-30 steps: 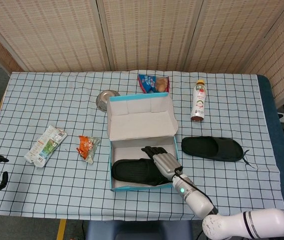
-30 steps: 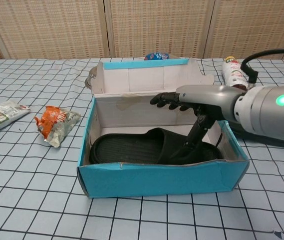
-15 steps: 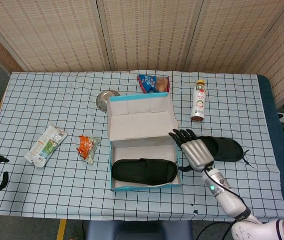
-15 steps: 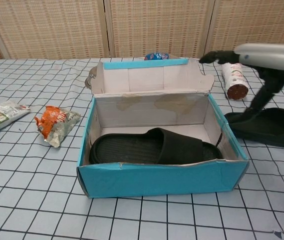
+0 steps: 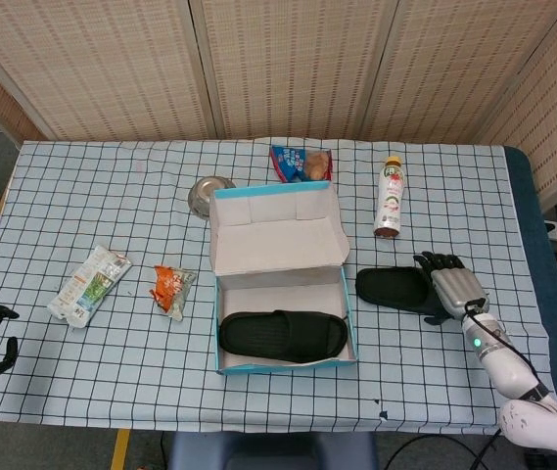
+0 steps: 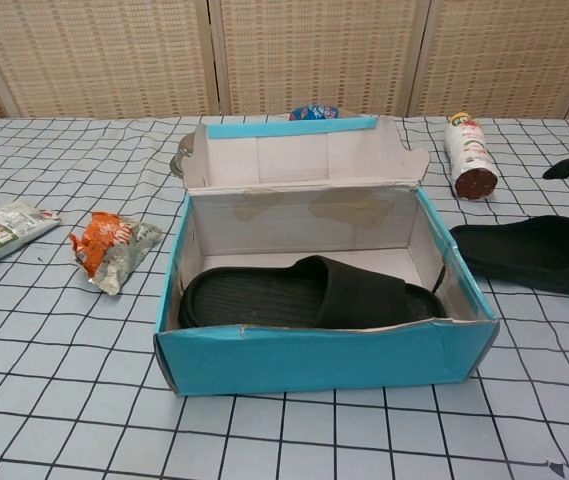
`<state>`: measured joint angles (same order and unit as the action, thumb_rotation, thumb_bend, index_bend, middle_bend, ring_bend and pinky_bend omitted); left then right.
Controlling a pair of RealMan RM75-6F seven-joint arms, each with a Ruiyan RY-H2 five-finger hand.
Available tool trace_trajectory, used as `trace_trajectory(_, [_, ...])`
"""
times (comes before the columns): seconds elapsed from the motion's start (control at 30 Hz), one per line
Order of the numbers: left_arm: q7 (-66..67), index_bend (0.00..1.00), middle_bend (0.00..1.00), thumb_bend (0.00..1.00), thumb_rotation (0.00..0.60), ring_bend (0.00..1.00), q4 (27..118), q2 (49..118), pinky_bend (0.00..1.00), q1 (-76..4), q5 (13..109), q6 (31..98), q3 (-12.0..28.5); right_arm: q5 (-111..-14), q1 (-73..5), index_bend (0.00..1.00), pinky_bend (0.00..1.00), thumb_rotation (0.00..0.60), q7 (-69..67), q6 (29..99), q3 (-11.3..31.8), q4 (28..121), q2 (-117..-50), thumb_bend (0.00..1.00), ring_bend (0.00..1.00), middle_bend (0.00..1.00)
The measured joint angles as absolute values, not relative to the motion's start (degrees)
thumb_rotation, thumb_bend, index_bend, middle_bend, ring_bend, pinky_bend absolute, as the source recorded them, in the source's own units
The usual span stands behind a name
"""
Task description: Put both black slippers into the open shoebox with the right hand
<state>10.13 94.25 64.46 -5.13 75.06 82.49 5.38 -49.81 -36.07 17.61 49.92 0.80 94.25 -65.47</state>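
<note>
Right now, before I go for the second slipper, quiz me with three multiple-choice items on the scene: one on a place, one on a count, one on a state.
1. Where is the slipper that is outside the box?
A. right of the shoebox
B. left of the shoebox
C. on the lid

2. How many slippers lie in the shoebox?
A. none
B. one
C. two

3. What is the right hand doing?
A. lifting the slipper clear of the table
B. holding the bottle
C. moving above the slipper's far end, slipper flat on the table

Answers: 1 A, it lies on the cloth to the box's right. 2 B, a single black slipper lies inside. 3 C, the head view shows the hand over that end; it isn't gripping yet.
</note>
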Motion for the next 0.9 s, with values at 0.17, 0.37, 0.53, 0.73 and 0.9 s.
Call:
trace_trajectory(0.17, [10.0,0.35,0.26,0.5,0.6,0.33,94.3,64.4,0.53,-5.1,75.2,82.6,5.3,-50.6,-35.5,0.0,0.01,0.6,14.4,48.0,1.0,85.2,-70.0,0.03,0.0,0.0])
trace_trajectory(0.37, [10.2,0.35,0.26,0.5,0.6,0.33,94.3,64.4,0.53,-5.2,75.3,82.5,5.2,-52.1,-34.8,0.0,0.01,0.6,11.2,45.9,1.5,79.0,-74.2,0.03,0.0,0.0])
trace_trajectory(0.53, [10.2,0.35,0.26,0.5,0.6,0.33,94.3,64.4,0.53,-5.2,75.4,82.5,5.1,-53.2,-34.2,0.02,0.01,0.6,9.8,45.1,1.9,75.4,-76.8,0.03,0.0,0.04])
trace_trajectory(0.73, [10.0,0.35,0.26,0.5,0.6,0.33,94.4,64.2,0.53,-5.1,75.4,82.6,5.2,-55.5,-33.1,0.22,0.06,0.6,8.3,46.1,2.3,71.9,-79.4,0.03,0.02,0.2])
trace_trajectory(0.9, [10.0,0.35,0.26,0.5,0.6,0.33,94.6,64.2,0.53,-5.1,75.3,82.6,5.2,-57.4,-32.1,0.33,0.2,0.6,7.0,46.9,2.7,70.9,-80.0,0.03,0.16,0.33])
